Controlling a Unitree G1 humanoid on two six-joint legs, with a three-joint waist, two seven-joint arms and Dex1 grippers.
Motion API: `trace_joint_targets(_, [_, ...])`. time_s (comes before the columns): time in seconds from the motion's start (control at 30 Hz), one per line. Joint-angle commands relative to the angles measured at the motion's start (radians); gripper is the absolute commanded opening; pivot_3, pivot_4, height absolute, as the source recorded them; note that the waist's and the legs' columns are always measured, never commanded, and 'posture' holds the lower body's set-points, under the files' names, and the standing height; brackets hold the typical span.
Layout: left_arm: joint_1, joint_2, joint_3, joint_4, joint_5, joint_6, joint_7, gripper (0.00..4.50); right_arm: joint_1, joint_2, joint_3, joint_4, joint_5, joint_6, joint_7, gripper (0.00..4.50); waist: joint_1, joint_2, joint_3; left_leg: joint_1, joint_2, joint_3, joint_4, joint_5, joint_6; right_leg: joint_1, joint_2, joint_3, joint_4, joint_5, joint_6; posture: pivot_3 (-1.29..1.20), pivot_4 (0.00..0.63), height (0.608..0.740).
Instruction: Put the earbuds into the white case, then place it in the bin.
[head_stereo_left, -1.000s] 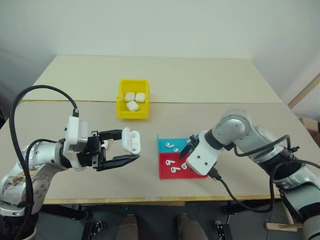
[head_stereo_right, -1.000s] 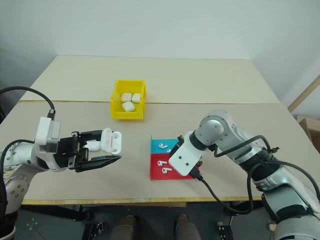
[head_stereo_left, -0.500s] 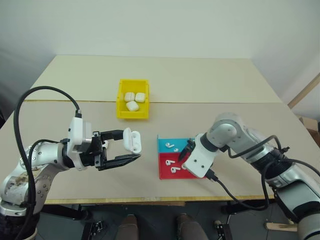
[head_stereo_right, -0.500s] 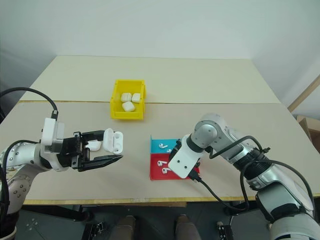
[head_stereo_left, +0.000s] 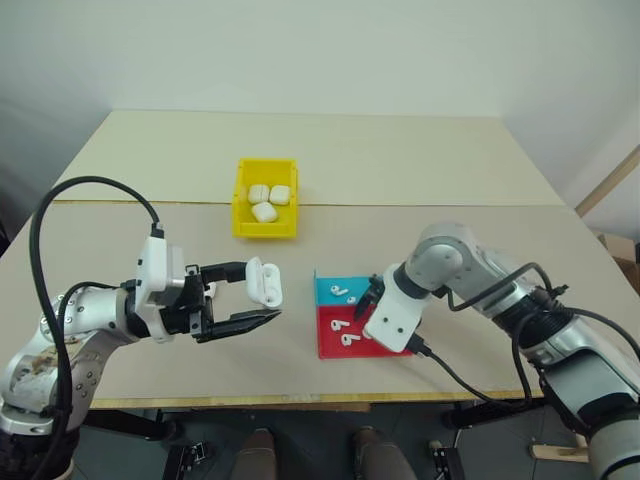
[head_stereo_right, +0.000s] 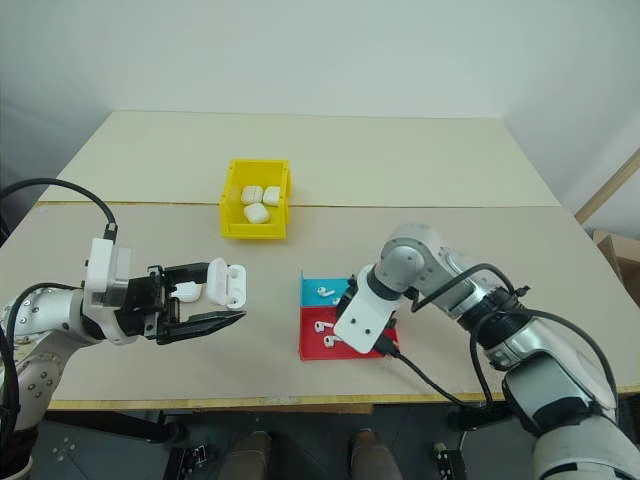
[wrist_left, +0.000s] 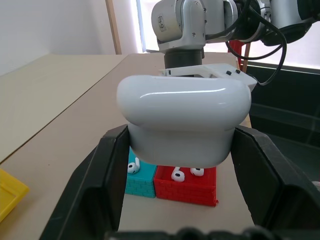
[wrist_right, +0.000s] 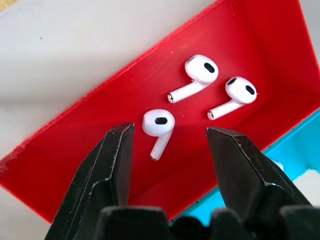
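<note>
The right wrist view reveals three earbuds (wrist_right: 159, 125) in the red tray (wrist_right: 75, 165) beneath the spread-open right gripper (wrist_right: 170, 137). Left gripper (head_stereo_left: 245, 292) clamps an open white case (head_stereo_left: 264, 280); the yellow bin (head_stereo_left: 266, 232) at 12 o'clock holds three cases (head_stereo_left: 266, 199).

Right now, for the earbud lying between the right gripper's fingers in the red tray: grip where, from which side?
Likely from above, where the right gripper hangs open. Pinch the earbud across its rounded head; the thin stem lies flat on the red tray floor, offering less to hold.

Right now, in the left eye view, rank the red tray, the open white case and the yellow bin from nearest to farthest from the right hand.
1. red tray: directly under the right hand, holding loose earbuds.
2. open white case: across the table, gripped in the left hand.
3. yellow bin: farthest, toward the table's far side, with closed cases inside.
</note>
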Motion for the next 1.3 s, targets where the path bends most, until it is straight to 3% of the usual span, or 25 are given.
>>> trace_joint_targets(0.03, [-0.004,0.001,0.009,-0.025,-0.003,-0.032,0.0,2.8,-0.045,-0.008,0.022,-0.014,-0.008,-0.023,0.058,2.76,0.0,0.0,0.0,0.0,0.0,0.0,0.0,0.0,0.0,0.0,0.0,0.0,0.0,0.0,0.0,0.0,0.15,0.74])
trace_joint_targets(0.6, [0.015,0.0,-0.008,-0.034,0.015,-0.054,0.007,2.8,-0.112,-0.049,0.158,-0.06,0.006,0.012,0.058,2.76,0.0,0.0,0.0,0.0,0.0,0.0,0.0,0.0,0.0,0.0,0.0,0.0,0.0,0.0,0.0,0.0,0.15,0.74])
trace_joint_targets(1.23, [0.023,0.009,-0.022,-0.032,0.024,-0.059,0.009,2.8,-0.122,-0.005,0.151,-0.035,-0.009,0.017,0.058,2.76,0.0,0.001,0.0,0.0,0.0,0.0,0.0,0.0,0.0,0.0,0.0,0.0,0.0,0.0,0.0,0.0,0.15,0.74])
trace_joint_targets(1.27, [0.024,0.011,-0.021,-0.034,0.021,-0.056,0.007,2.8,-0.123,-0.005,0.152,-0.034,-0.009,0.014,0.058,2.38,0.0,0.001,0.0,0.0,0.0,0.0,0.0,0.0,0.0,0.0,0.0,0.0,0.0,0.0,0.0,0.0,0.15,0.74])
trace_joint_targets(1.3, [0.025,0.012,-0.019,-0.035,0.018,-0.055,0.005,2.8,-0.121,-0.003,0.15,-0.033,-0.009,0.01,0.058,2.38,0.0,0.001,0.0,0.0,0.0,0.0,0.0,0.0,0.0,0.0,0.0,0.0,0.0,0.0,0.0,0.0,0.15,0.74])
